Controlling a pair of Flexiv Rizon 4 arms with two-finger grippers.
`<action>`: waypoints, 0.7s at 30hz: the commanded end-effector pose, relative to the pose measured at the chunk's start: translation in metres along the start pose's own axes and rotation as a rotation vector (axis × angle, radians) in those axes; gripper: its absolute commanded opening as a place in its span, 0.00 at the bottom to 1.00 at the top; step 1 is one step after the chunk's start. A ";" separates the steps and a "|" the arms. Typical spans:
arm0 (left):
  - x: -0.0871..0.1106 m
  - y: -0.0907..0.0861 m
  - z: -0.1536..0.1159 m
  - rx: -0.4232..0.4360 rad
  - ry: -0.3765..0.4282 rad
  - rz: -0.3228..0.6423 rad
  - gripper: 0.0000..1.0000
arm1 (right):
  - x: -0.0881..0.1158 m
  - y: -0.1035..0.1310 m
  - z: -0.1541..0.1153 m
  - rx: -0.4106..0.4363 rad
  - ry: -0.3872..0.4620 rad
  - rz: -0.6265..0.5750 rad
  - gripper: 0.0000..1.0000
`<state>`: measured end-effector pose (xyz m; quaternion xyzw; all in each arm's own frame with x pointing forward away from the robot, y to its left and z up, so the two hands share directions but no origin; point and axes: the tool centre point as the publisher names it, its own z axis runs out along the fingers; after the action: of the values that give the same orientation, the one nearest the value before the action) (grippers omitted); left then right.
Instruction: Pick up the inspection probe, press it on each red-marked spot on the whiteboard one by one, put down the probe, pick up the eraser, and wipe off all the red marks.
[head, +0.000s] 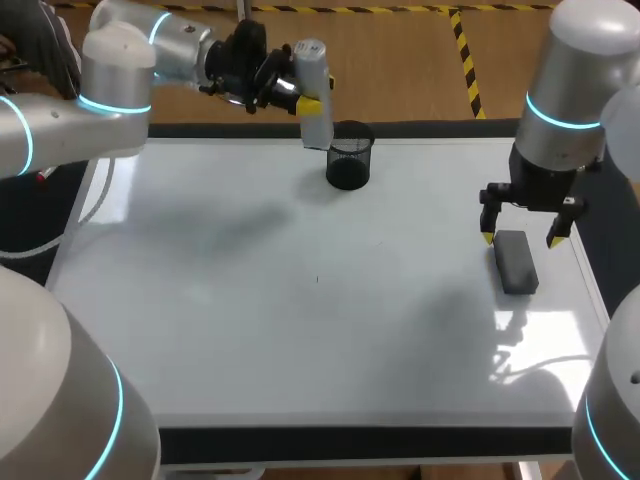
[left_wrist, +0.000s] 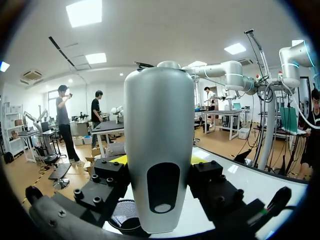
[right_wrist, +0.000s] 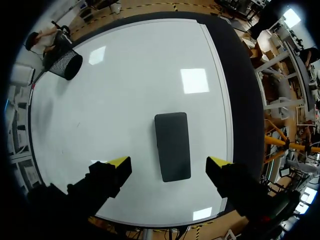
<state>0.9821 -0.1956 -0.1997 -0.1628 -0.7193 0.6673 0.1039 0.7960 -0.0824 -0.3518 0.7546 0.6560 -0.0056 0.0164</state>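
At the far edge, my left claw (head: 300, 95) is clamped on the probe (head: 317, 125), beside the mesh cup (head: 349, 160). Over on the right, my right claw (head: 520, 236) hangs spread above the eraser (head: 517, 268), which lies on the whiteboard (head: 300, 330).

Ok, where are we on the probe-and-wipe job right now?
No red marks show on the whiteboard, so I cannot tell whether pressing or wiping is done. In hand: the left gripper holds the probe above the mesh cup, not put down. To do: the eraser lies on the board under the open right gripper, ungripped.
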 end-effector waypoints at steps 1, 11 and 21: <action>-0.013 -0.008 -0.001 -0.017 0.134 0.001 0.00 | -0.001 0.000 -0.001 -0.001 0.001 -0.001 1.00; -0.031 -0.017 0.003 -0.041 0.153 0.011 0.00 | -0.001 0.000 -0.001 -0.001 0.001 -0.001 1.00; -0.035 -0.018 0.014 -0.060 0.110 0.020 0.00 | -0.001 0.000 -0.001 -0.001 0.001 -0.001 1.00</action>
<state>1.0055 -0.2194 -0.1818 -0.2079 -0.7294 0.6387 0.1297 0.7959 -0.0824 -0.3518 0.7546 0.6560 -0.0056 0.0164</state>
